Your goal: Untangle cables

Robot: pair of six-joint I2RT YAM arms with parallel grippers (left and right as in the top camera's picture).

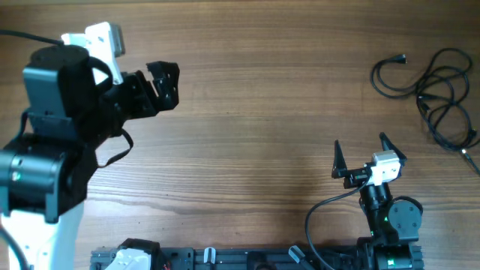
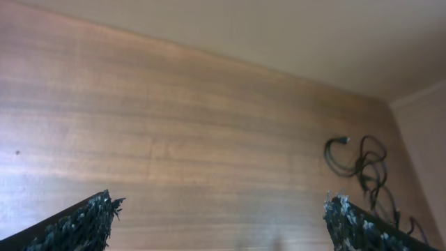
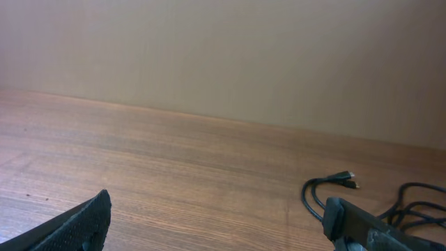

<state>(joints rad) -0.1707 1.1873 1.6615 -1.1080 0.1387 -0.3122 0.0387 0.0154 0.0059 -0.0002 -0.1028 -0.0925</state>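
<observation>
The cables [image 1: 439, 94] lie as a loose black tangle at the far right of the wooden table, with one curl ending in a small plug [image 1: 400, 58]. They also show in the left wrist view [image 2: 366, 171] and the right wrist view [image 3: 348, 185]. My left gripper [image 1: 163, 84] is open and empty, held above the table at the far left, far from the cables. My right gripper [image 1: 367, 150] is open and empty near the front right, short of the cables. In the wrist views both pairs of fingers, the left [image 2: 221, 219] and the right [image 3: 219, 219], stand wide apart over bare wood.
The wooden table [image 1: 255, 112] spans the view. A thick black arm wire [image 1: 322, 214] loops by the right arm's base. A plain wall [image 3: 223, 56] stands behind the table's far edge. A black rail [image 1: 225, 259] runs along the front edge.
</observation>
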